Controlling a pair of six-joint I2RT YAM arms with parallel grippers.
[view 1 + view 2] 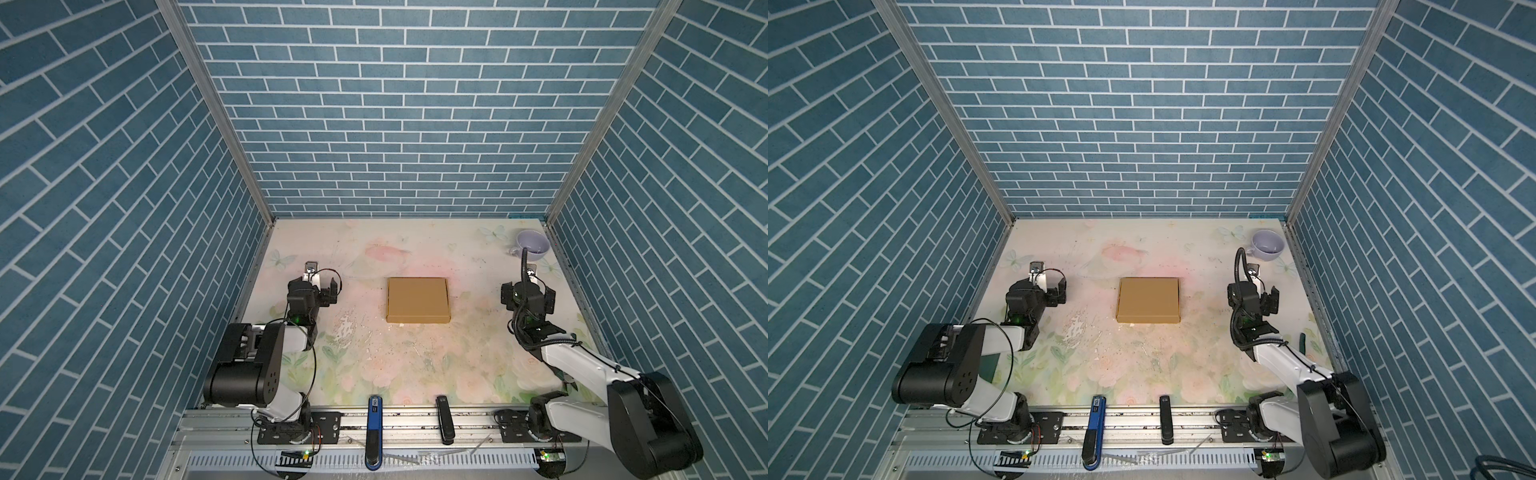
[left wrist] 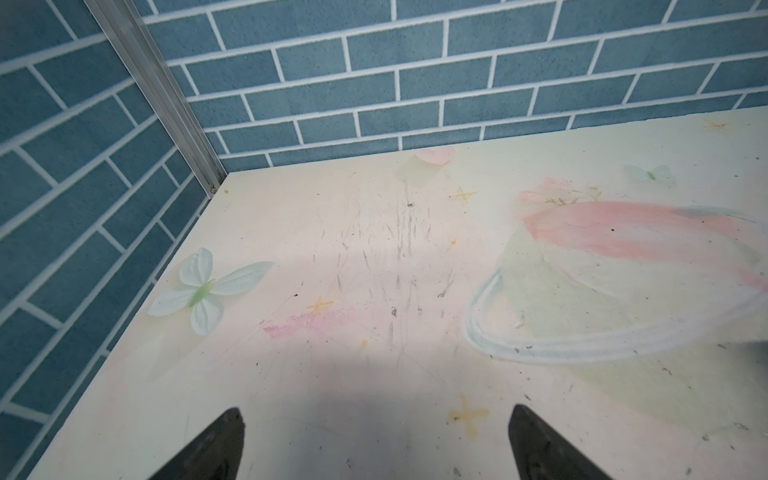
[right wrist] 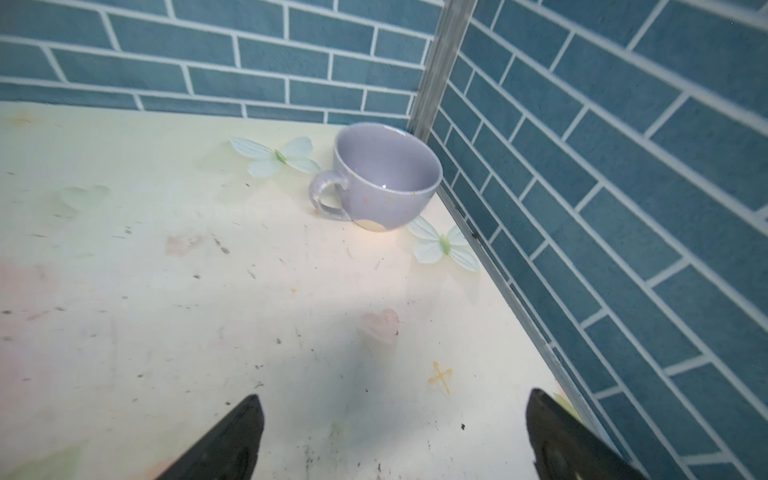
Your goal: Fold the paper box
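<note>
Two grippers hover with fingers spread wide, holding nothing: the left gripper (image 2: 374,415) over the table's (image 1: 415,365) left side, the right gripper (image 3: 395,399) at right, near a lilac cup (image 3: 386,178). Between them, well apart from both, the paper box (image 1: 417,300) lies closed mid-table.

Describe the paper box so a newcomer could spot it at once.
Start at the floral tabletop inside the blue brick walls. Near its middle lies the paper box, folded shut. It is the only plain brown cardboard thing; the lilac cup sits in the far right corner.
</note>
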